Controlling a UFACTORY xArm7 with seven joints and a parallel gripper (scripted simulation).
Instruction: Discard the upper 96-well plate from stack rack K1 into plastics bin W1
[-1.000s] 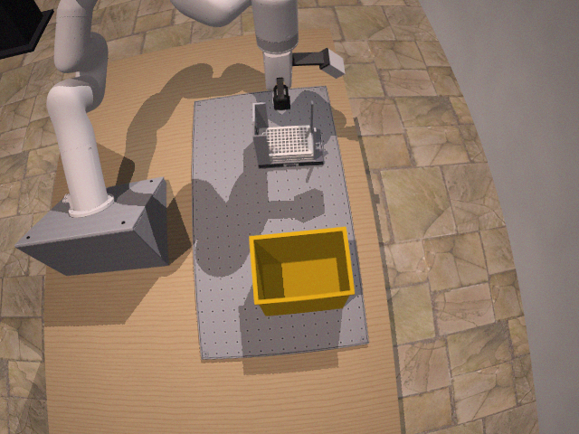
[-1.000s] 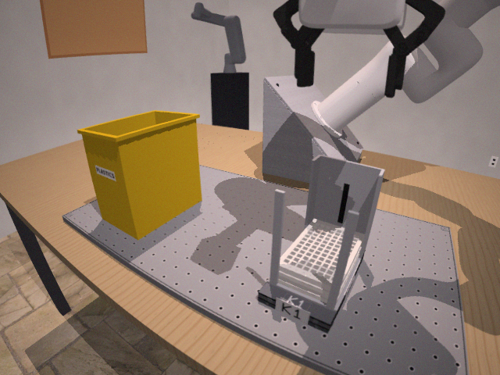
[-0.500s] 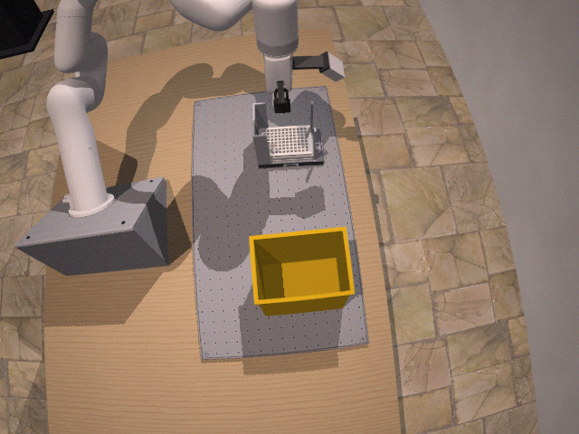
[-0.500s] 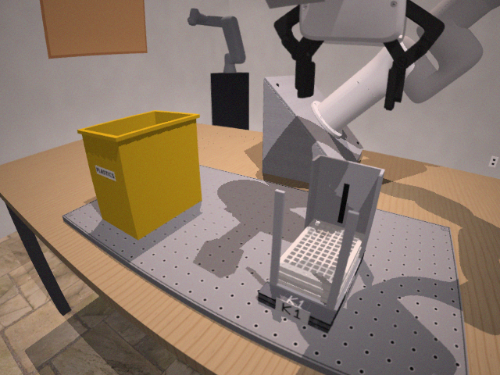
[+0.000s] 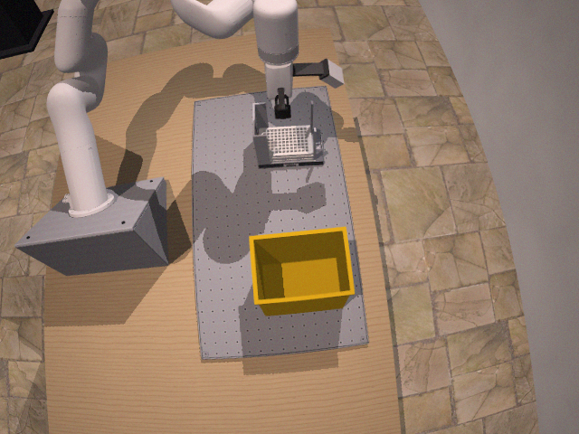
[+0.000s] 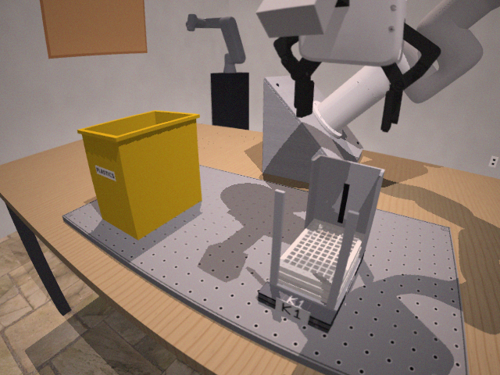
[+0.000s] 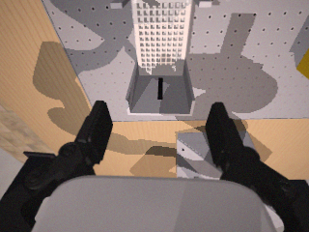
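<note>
Wooden table [image 5: 117, 373] under a grey perforated board [image 5: 219, 303] fills the top view, with stone floor tiles around it. On the board, stack rack K1 [image 5: 260, 140] sits near the far end, and the upper 96-well plate [image 5: 289, 140] lies inside it, its white grid facing up. The yellow plastics bin W1 [image 5: 298, 231] stands upright, well apart from the rack toward the near end. The gripper [image 5: 281, 106] hangs at the rack's back wall, at the end of the white arm.

From the exterior view, the rack [image 6: 276, 242] bears a K1 label at its base, and the upper plate [image 6: 319, 251] rests on the lower plate [image 6: 298, 282] between the posts. The bin [image 6: 145, 177] shows a PLASTICS label on its side. The gripper [image 6: 346, 106] hovers above and behind the rack, its 2 black fingers [image 6: 303, 97] spread fully apart with nothing between them.

Through the wrist view, both fingers frame the rack's back wall [image 7: 160, 94], and the plate [image 7: 160, 34] lies beyond it.
</note>
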